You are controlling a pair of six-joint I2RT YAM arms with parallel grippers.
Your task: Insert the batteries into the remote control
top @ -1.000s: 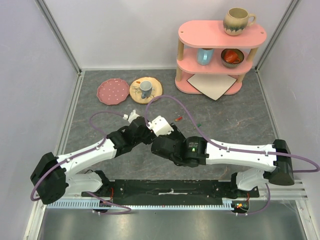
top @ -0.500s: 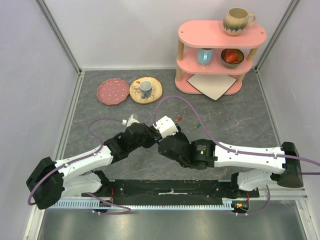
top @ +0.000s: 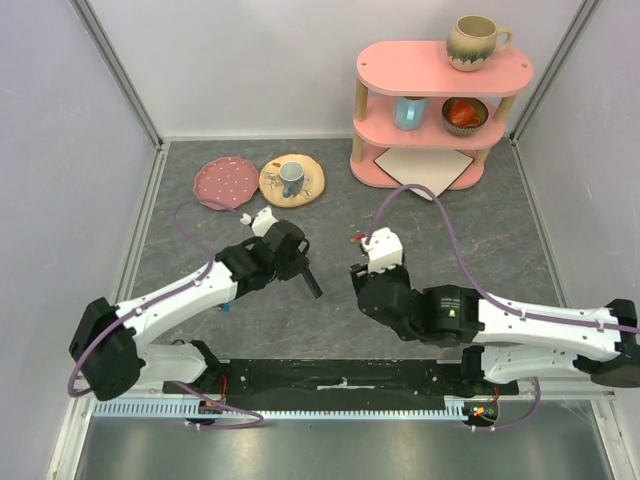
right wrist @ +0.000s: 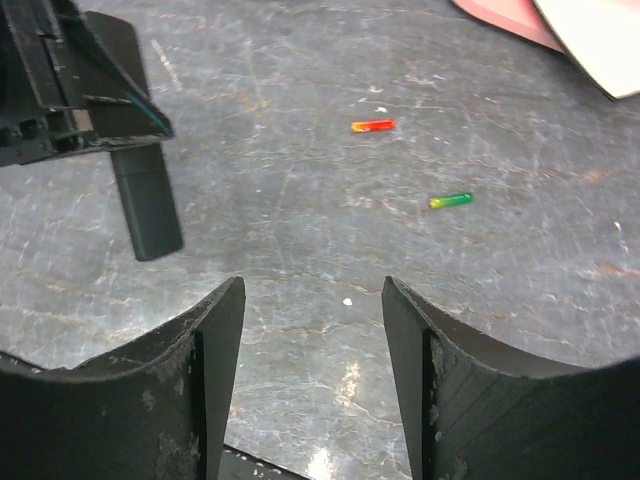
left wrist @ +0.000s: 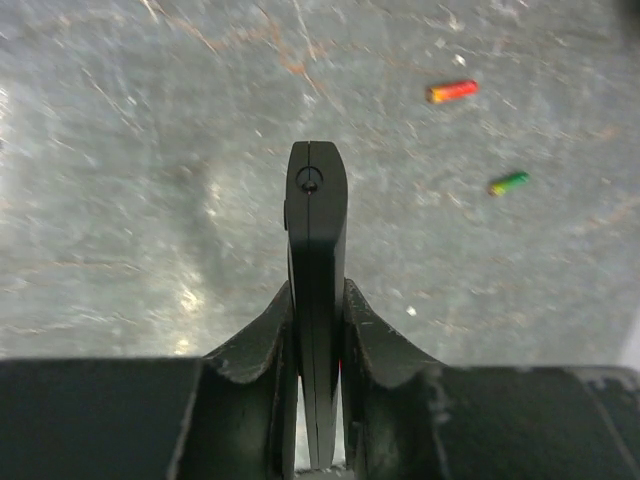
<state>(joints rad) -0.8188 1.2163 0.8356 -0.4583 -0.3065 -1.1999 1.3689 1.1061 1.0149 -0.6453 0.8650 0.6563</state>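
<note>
The left fingers (left wrist: 262,345) are gripping the remote control (left wrist: 316,230) over the bench (right wrist: 300,260), so the open, empty right fingers (right wrist: 215,340) should move to straddle the red battery (right wrist: 373,125) lying ahead.

grey table (top: 500,235), red battery (right wrist: 373,125), green battery (right wrist: 451,200)

Top cam sits high at the near edge, looking down over the whole table (top: 480,250). Both wrist cams hover close over it, angled down, sharing the red battery (right wrist: 373,125) and green battery (right wrist: 451,200).
</note>
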